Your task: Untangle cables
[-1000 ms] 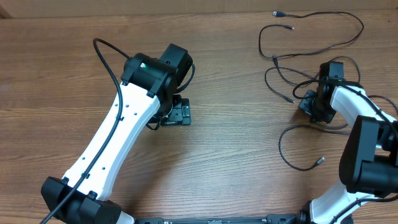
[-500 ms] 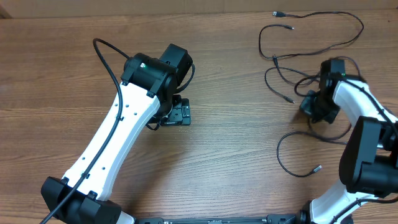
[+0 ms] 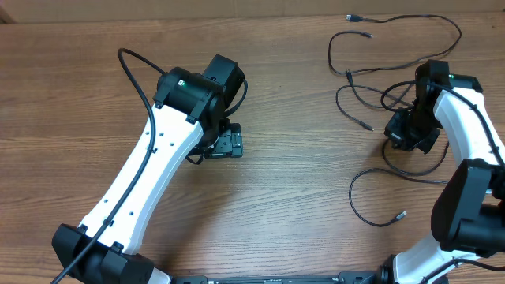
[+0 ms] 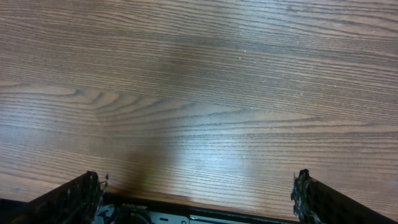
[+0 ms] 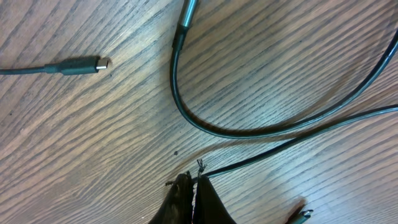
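Several thin black cables (image 3: pixel 394 35) lie as loose strands across the right part of the table, one loop (image 3: pixel 363 193) ending in a small plug (image 3: pixel 402 213) near the front. My right gripper (image 3: pixel 409 132) stands among them, shut on a thin cable (image 5: pixel 280 146) that runs out rightward from its tips (image 5: pixel 196 180). A thicker cable (image 5: pixel 211 127) curves just beyond the tips, and a plug end (image 5: pixel 84 65) lies at upper left in the right wrist view. My left gripper (image 3: pixel 225 146) is open over bare wood, far from the cables, with nothing between its fingers (image 4: pixel 74 199).
The left arm (image 3: pixel 150 173) stretches diagonally across the left half of the wooden table (image 3: pixel 300 181). The table's far edge (image 3: pixel 260 14) runs just behind the furthest cable plug (image 3: pixel 351 16). Another small plug (image 5: pixel 301 216) lies by the right gripper's fingers.
The right gripper has closed fully and risen. The front loop's plug end slid toward the front. The left arm has not moved.
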You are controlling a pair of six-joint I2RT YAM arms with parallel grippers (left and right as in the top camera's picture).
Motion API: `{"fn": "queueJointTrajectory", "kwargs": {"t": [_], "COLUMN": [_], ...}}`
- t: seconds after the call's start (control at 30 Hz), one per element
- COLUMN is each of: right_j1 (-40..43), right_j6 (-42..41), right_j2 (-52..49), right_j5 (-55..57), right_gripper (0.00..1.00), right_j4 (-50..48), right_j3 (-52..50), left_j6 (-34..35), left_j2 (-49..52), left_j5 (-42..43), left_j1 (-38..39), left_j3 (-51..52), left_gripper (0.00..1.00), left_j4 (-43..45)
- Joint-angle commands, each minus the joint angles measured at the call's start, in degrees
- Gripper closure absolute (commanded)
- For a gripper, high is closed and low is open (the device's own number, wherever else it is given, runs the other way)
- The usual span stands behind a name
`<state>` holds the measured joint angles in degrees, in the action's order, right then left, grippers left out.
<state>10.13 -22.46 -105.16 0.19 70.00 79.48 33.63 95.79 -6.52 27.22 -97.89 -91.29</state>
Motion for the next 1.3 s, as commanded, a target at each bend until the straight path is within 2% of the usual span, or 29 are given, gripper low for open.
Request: {"fn": "queueJointTrajectory", "kwargs": {"t": [0.0,0.1,0.13,0.23,0.27,0.33,0.37,0.43,0.63,0.97,1.17,1.27], "right_j1": [0.04,0.04,0.04,0.04,0.04,0.04,0.04,0.04,-0.02,-1.92,-4.85,-6.21], "right_j6": [-0.42,-0.44,-0.42,-0.13,-0.13,0.02,0.02,0.02,0.0,0.0,-0.09,-0.31], "right_j2": [1.31,1.31,1.31,1.31,1.31,1.31,1.31,1.31,1.31,1.31,1.31,1.31], "right_j5": [-1.27,-2.64,-3.5,-6.25,-6.82,-7.93,-8.39,-9.25,-9.53,-11.21,-10.23,-8.33], "right_gripper": [0.96,0.96,0.93,0.65,0.5,0.28,0.2,0.12,0.07,0.06,0.13,0.13], "right_j4": [-0.07,-0.07,-0.02,0.15,0.28,0.66,0.74,0.85,1.99,4.17,4.22,4.79], "right_j3": [-1.05,-1.66,-1.7,-1.75,-1.77,-1.79,-1.86,-2.1,-2.29,-2.29,-2.29,-2.32], "left_j6": [1.14,1.14,1.14,1.14,1.14,1.14,1.14,1.14,1.14,1.14,1.14,1.11], "left_j2": [0.11,0.09,0.11,0.11,0.11,0.11,0.11,0.11,0.11,0.11,0.11,0.11], "left_j5": [-0.96,-0.96,-0.96,-0.96,-0.96,-0.94,-0.94,-0.94,-0.94,-0.92,-0.92,-0.94], "left_j1": [-0.22,-0.22,-0.22,-0.22,-0.22,-0.22,-0.22,-0.22,-0.22,-0.22,-0.22,-0.22], "left_j3": [-1.11,-1.11,-1.11,-1.11,-1.11,-1.11,-1.11,-1.11,-1.11,-1.11,-1.11,-1.11], "left_gripper": [0.0,0.0,0.0,0.0,0.0,0.0,0.0,0.01,0.0,0.01,0.01,0.0], "left_j4": [0.11,0.15,0.2,0.26,0.28,0.28,0.26,0.24,0.28,1.31,1.38,1.38]}}
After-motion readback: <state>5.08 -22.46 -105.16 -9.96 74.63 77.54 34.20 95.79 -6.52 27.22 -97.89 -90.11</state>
